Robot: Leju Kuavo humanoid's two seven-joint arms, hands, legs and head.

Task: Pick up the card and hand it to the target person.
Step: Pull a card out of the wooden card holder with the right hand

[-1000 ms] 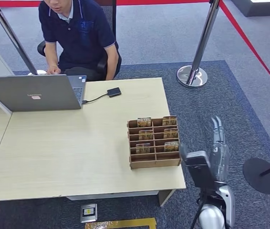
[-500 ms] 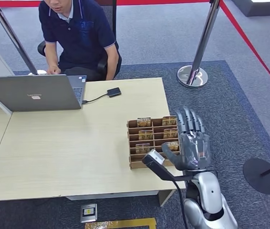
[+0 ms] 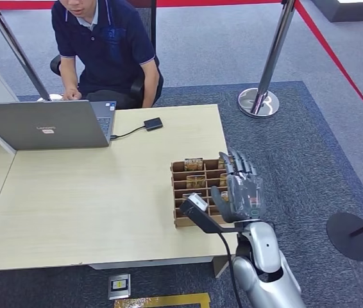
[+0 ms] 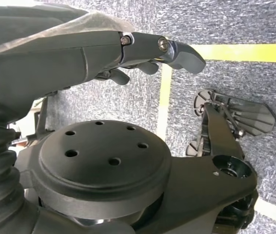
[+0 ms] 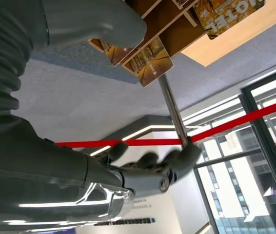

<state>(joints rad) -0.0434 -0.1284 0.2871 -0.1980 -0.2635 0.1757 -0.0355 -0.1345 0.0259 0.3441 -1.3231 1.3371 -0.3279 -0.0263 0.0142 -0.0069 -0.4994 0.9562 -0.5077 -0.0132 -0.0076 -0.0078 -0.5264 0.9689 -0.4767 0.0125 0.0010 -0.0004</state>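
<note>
The cards point(image 3: 194, 165) stand upright in a wooden rack point(image 3: 189, 221) near the table's point(image 3: 97, 199) right front corner, in two columns of slots. The right hand point(image 3: 241, 189) hovers over the rack's right column, covering part of the cards there, its fingers point(image 3: 233, 163) side by side and stretched toward the far side, holding nothing. From the right wrist camera, a card point(image 5: 149, 62) sticks out of its slot close to the thumb point(image 5: 92, 19), apart from the fingers. The left hand point(image 4: 144, 51) hangs low above the grey carpet, fingers loosely extended with nothing in them. Well beyond the right hand, at the table's far side, a person point(image 3: 104, 48) sits behind a laptop point(image 3: 44, 125), with a small black device point(image 3: 153, 124) on a cable beside it.
</note>
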